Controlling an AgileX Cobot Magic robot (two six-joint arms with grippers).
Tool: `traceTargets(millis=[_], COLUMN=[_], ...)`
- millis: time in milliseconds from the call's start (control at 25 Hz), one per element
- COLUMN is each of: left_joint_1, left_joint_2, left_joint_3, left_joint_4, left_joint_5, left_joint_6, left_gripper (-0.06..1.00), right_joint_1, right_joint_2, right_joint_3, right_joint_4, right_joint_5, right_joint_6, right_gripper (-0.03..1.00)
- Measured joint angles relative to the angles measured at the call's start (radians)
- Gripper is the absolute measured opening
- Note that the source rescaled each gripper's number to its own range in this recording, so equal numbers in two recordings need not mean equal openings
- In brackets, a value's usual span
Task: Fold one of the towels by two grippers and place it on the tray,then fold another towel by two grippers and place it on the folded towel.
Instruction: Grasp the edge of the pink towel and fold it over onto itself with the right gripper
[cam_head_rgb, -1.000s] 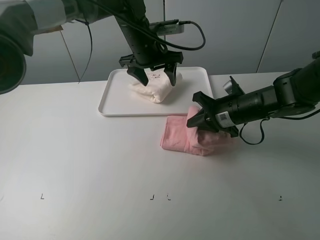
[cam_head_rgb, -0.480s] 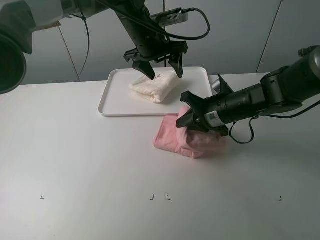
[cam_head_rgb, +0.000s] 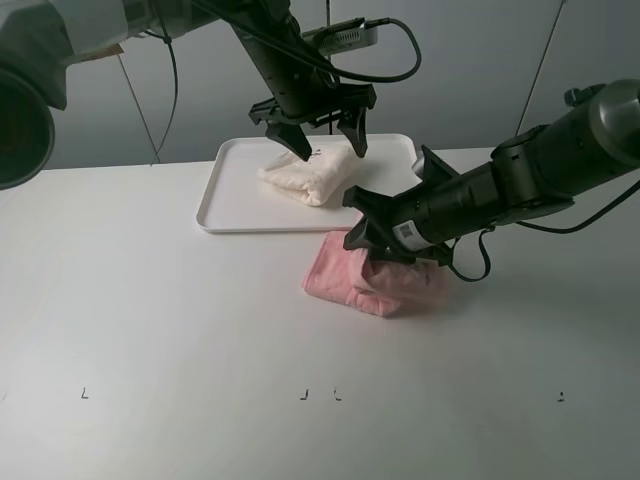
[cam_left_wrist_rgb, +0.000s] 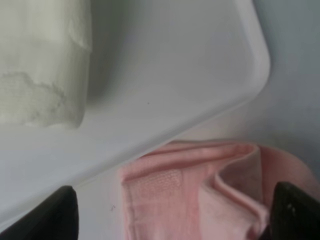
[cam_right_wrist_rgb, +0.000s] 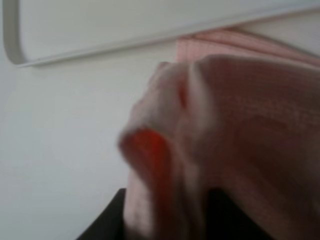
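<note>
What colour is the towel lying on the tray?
The towel is cream white, clearest from the high camera.

Bright, even light; soft faint shadows on worktop (cam_head_rgb: 180, 330). Right wrist view badly blurred, pink towel (cam_right_wrist_rgb: 250, 135) out of focus.

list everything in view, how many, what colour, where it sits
cream towel: 1, off-white, folded, lying on the tray
tray: 1, white, far middle of the table
pink towel: 1, pale pink, folded, on the table just in front of the tray's right corner
marks: a few, dark, along the table's near edge
table: 1, white, under everything
wall: grey panels, behind the table
left gripper: 1, black, open, above the cream towel
right gripper: 1, black, at the pink towel's raised fold, grip unclear
</note>
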Motion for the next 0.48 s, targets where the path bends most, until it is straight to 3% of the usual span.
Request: traceTargets(millis=[200, 280, 400, 480], left_joint_1=[0.0, 0.0, 0.006, 0.017], left_joint_2=[0.0, 0.0, 0.0, 0.0], left_joint_3=[0.0, 0.0, 0.0, 0.0], left_joint_4=[0.0, 0.0, -0.002, -0.005], left_joint_5=[0.0, 0.0, 0.0, 0.0], left_joint_6=[0.004, 0.006, 0.007, 0.01], left_gripper=[0.99, 0.99, 0.99, 0.99], right_joint_1=[0.0, 0.0, 0.002, 0.001], right_joint_2=[0.0, 0.0, 0.0, -0.003], right_joint_3=[-0.025, -0.034, -0.038, -0.038], right_joint_4=[0.002, 0.002, 0.002, 0.0], right_joint_5=[0.167, 0.233, 0.267, 0.275], right_joint_6=[-0.07, -0.11, -0.139, -0.141], right_gripper=[0.53, 0.64, 0.8, 0.84])
